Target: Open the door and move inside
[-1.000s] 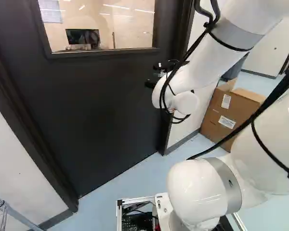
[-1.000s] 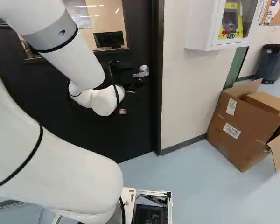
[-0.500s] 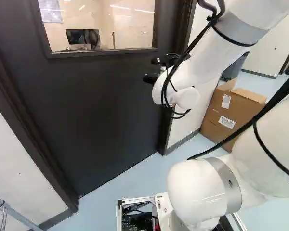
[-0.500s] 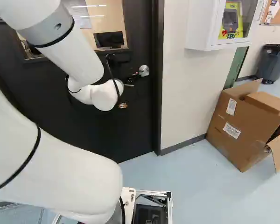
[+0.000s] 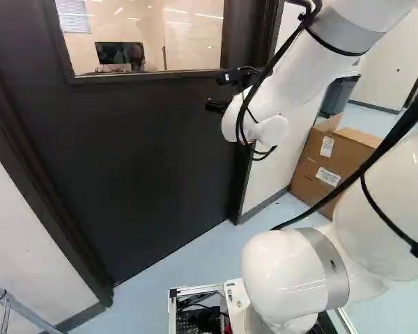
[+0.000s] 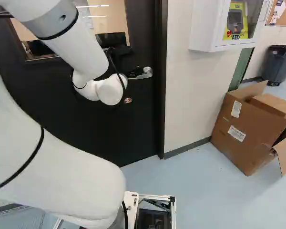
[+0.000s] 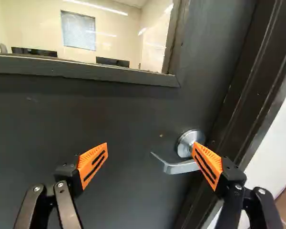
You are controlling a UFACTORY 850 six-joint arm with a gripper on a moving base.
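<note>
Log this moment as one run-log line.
door closed | gripper open | lever handle ungripped, one orange pad overlapping it in wrist view | entry pending

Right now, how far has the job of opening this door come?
The approach looks mostly done: the open gripper faces the shut door, one finger overlapping the handle in the wrist view. In hand: probably lining up; nothing is gripped. Left: turn the handle, open the door, move inside.
</note>
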